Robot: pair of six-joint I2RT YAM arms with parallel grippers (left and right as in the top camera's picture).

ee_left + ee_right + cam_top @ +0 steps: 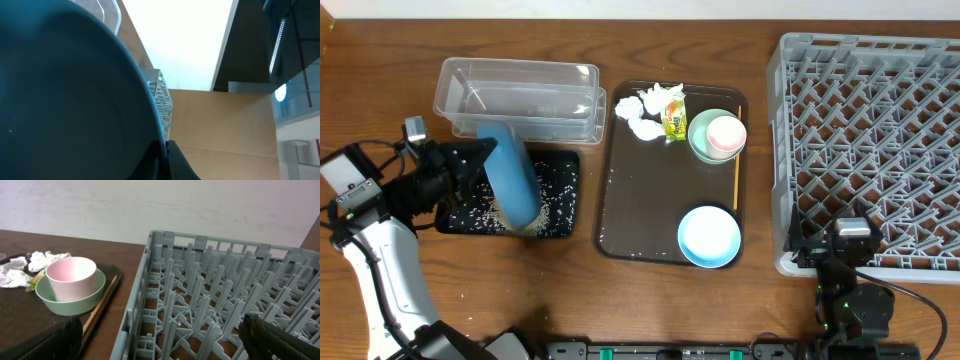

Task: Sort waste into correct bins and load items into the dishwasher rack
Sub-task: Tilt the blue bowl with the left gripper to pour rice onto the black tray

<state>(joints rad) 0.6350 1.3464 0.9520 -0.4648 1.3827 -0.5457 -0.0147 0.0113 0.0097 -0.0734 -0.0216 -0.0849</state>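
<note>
Right of brown tray (pixel 650 205), near end: right gripper (pixel 160 337) spread wide, empty. Left of tray: left gripper (pixel 482 163) clenched on dark-blue bowl (pixel 512 180), tipped on edge over rice (pixel 556 186) in black tray (pixel 568 160). On tray's far end: tissues (pixel 645 110), wrapper (pixel 673 118).

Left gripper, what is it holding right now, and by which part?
The left gripper is shut on the dark-blue bowl, pinching its rim, with the bowl tipped on edge over the black tray.
</note>
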